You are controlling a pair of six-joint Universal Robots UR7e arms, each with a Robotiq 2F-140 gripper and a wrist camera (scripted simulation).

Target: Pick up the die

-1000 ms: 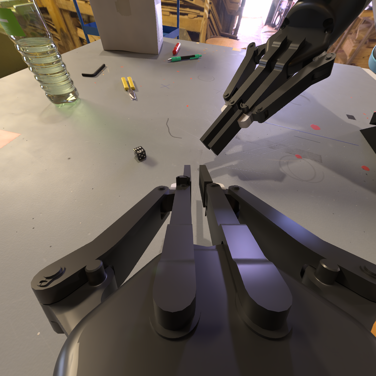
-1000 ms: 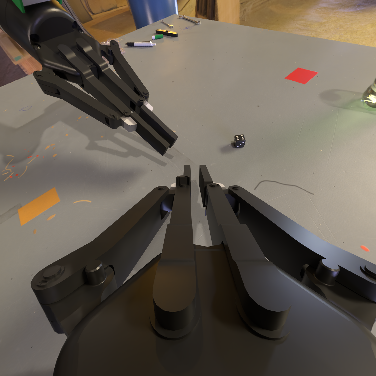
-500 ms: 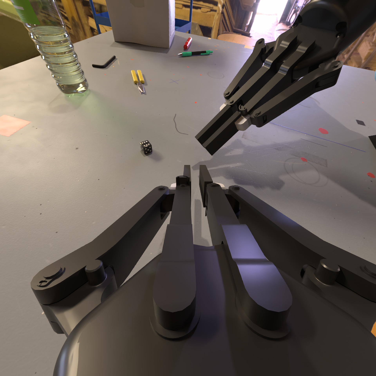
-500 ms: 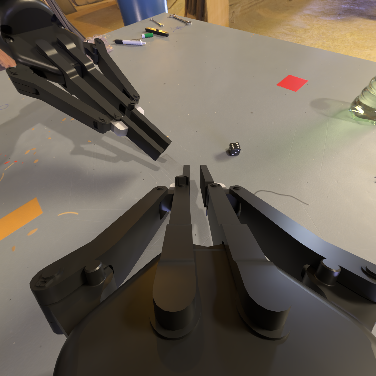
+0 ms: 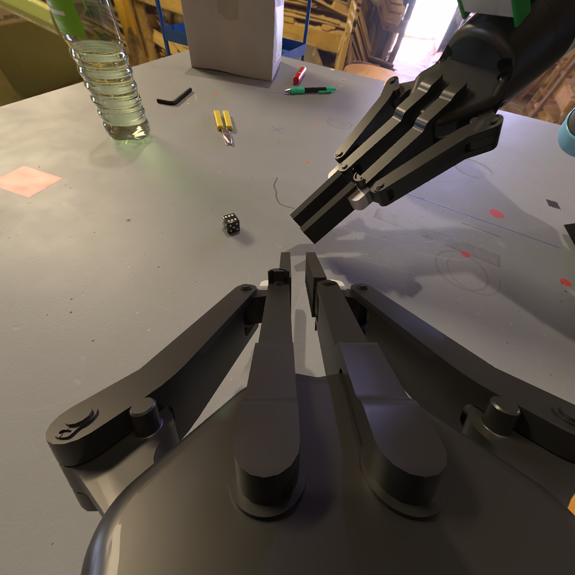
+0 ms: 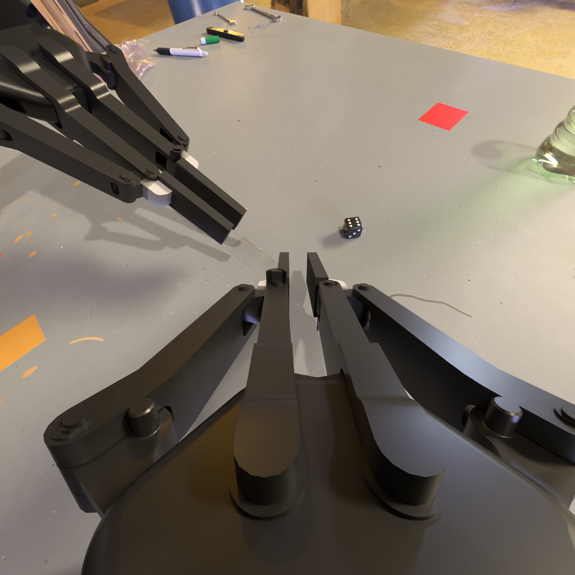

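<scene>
A small black die point(image 5: 231, 223) with white pips sits on the grey table. It also shows in the right wrist view point(image 6: 352, 227). My left gripper point(image 5: 298, 259) is shut and empty, above the table, with the die ahead and to its left. My right gripper point(image 6: 297, 259) is shut and empty, with the die ahead and to its right. In the left wrist view the right gripper point(image 5: 303, 224) hangs just right of the die. In the right wrist view the left gripper point(image 6: 233, 227) hangs left of the die.
A water bottle point(image 5: 105, 77) stands at the far left. A grey box point(image 5: 236, 34), a black hex key point(image 5: 174, 97), yellow-handled pliers point(image 5: 223, 124) and pens point(image 5: 311, 90) lie at the back. A red square patch point(image 6: 443, 115) marks the table point(image 6: 311, 124).
Both grippers have drifted relative to the die, which now sits closer to the centre line in both views. Both stay shut. The die has not moved on the table.
</scene>
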